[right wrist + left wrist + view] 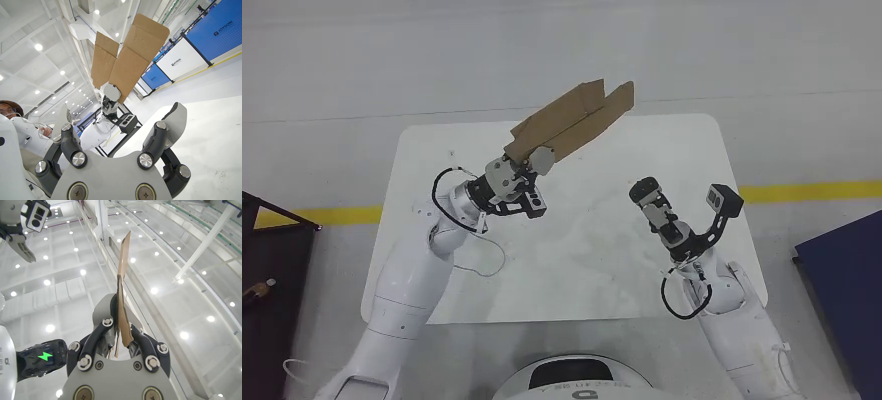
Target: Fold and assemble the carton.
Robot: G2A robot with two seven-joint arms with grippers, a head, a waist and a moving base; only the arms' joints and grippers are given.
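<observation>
White tabletop [582, 270], big lit hall behind. Carton [572, 120] is flat and held in the air toward 12 o'clock by the left gripper [532, 162], jaws clamped on its lower end. Right gripper [646, 188] at 3 o'clock, jaws apart, holding nothing. No panels folded yet, so all assembly is left.

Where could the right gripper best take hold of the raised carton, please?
Probably the carton's free flapped end, approached edge-on from the right gripper's side so its jaws straddle the thin flat sheet; the left gripper clamps the lower end.
</observation>
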